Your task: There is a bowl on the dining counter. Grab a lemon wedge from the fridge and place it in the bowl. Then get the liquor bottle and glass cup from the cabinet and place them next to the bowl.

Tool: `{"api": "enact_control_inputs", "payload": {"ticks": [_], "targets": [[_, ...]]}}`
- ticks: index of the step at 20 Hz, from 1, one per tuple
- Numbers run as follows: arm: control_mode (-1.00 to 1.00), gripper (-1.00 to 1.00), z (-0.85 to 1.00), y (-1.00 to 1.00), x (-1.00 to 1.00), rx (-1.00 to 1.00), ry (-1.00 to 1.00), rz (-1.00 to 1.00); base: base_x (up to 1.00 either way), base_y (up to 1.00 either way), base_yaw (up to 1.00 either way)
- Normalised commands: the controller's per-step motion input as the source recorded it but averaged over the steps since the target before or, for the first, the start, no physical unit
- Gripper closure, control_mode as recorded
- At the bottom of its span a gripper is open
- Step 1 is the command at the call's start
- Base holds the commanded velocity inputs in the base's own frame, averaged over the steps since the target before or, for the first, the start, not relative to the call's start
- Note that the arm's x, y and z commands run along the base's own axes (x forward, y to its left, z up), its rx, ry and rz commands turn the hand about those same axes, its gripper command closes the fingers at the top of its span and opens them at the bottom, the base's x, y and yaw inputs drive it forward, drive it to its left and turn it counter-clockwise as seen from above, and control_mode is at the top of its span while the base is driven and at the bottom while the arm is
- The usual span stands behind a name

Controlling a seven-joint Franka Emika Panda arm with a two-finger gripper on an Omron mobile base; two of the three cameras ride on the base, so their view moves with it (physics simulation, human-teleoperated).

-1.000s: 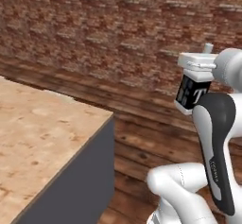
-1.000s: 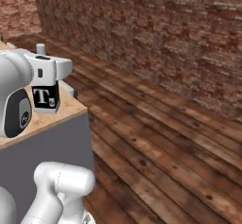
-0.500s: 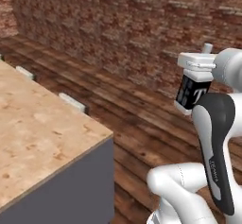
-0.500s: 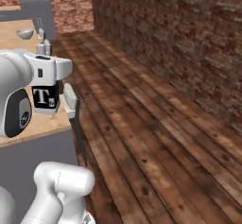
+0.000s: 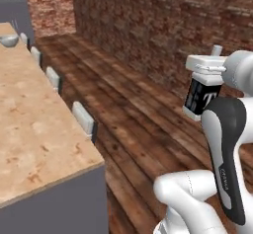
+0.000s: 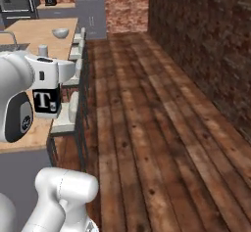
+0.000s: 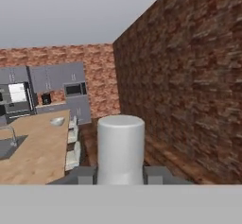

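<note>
In the hand view the pale neck of the upright liquor bottle (image 7: 120,145) stands between my two dark fingertips, with my gripper (image 7: 120,173) shut on it. From the base cameras the hand is raised high beside the arm, and the bottle's top (image 5: 216,51) (image 6: 43,50) pokes up above it. The bowl (image 6: 60,32) (image 5: 7,40) (image 7: 57,121) is small and grey-white and sits far off on the dining counter (image 6: 34,37) (image 5: 34,129) (image 7: 33,157). What lies inside it is too small to tell. The lemon wedge is out of view.
White stools (image 5: 83,118) (image 6: 68,113) line the counter's right side. A brick wall (image 6: 206,40) runs along the right of a wooden floor aisle (image 6: 147,128). A faucet (image 7: 9,134) rises at the counter's left. Grey cabinets (image 7: 52,76) and a microwave (image 7: 75,90) stand at the far end.
The whole scene has swung across both base views, so the camera has moved. The counter's length, stools and bowl have come into sight. The hand keeps its pose.
</note>
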Motion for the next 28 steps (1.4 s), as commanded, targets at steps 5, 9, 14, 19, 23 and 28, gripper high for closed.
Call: {"api": "enact_control_inputs", "payload": {"ticks": [5, 9, 14, 19, 23, 28], "targets": [[1.0, 1.0, 0.0, 0.0, 0.0, 0.0, 0.0, 0.0, 0.82, -0.65, 0.46], [1.0, 1.0, 0.0, 0.0, 0.0, 0.0, 0.0, 0.0, 0.83, -0.66, 0.45], [1.0, 1.0, 0.0, 0.0, 0.0, 0.0, 0.0, 0.0, 0.86, -0.65, 0.44], [1.0, 1.0, 0.0, 0.0, 0.0, 0.0, 0.0, 0.0, 0.87, -0.64, 0.43], [1.0, 1.0, 0.0, 0.0, 0.0, 0.0, 0.0, 0.0, 0.89, -0.65, 0.42], [1.0, 1.0, 0.0, 0.0, 0.0, 0.0, 0.0, 0.0, 0.92, -0.64, 0.4]]}}
